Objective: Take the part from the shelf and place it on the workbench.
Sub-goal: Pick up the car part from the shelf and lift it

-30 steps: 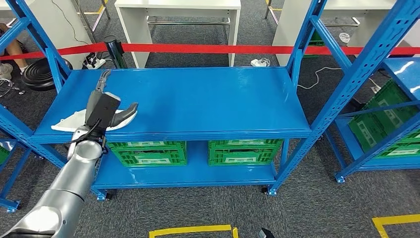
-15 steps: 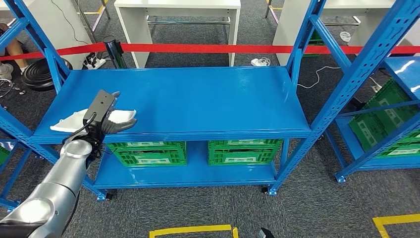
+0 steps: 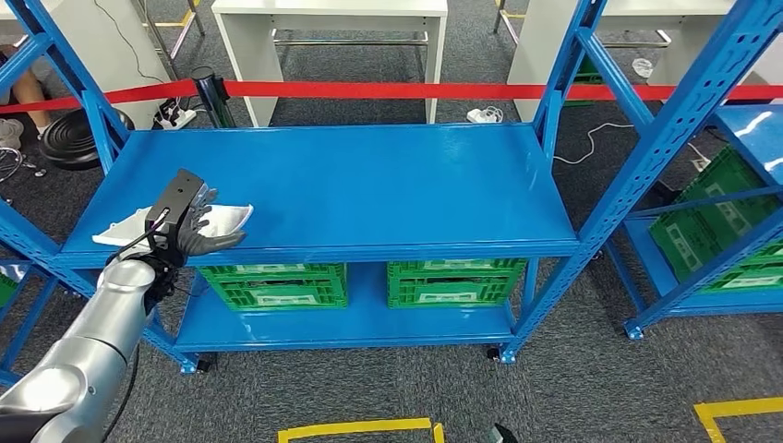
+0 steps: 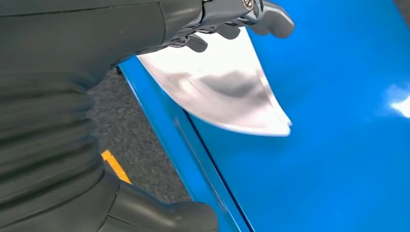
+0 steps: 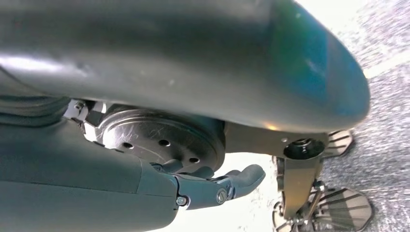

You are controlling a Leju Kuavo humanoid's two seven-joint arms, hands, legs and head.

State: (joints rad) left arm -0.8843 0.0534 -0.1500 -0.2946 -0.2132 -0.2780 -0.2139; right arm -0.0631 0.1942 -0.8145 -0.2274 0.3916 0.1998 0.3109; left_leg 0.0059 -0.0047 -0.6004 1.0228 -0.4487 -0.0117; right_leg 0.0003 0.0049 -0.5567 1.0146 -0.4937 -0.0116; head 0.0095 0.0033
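Fingers: the left hand (image 3: 189, 229) has its fingers (image 4: 270, 17) spread over the white part (image 3: 222, 218), thumb beside it; whether they actually grip it I cannot tell.
Right hand (image 5: 217, 186): hanging, fingers loosely extended, holding nothing.
Part: lying at the front left edge of the blue shelf (image 3: 369, 185).
Progress: early; lift, carry and placing on the workbench all remain.

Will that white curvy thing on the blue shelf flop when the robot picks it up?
Probably not. The white part keeps a curved, shell-like shape with crisp thin edges, so it looks stiff and light. Its glossy surface may be slippery for the left hand, and lying shallow on the shelf, it could slide.
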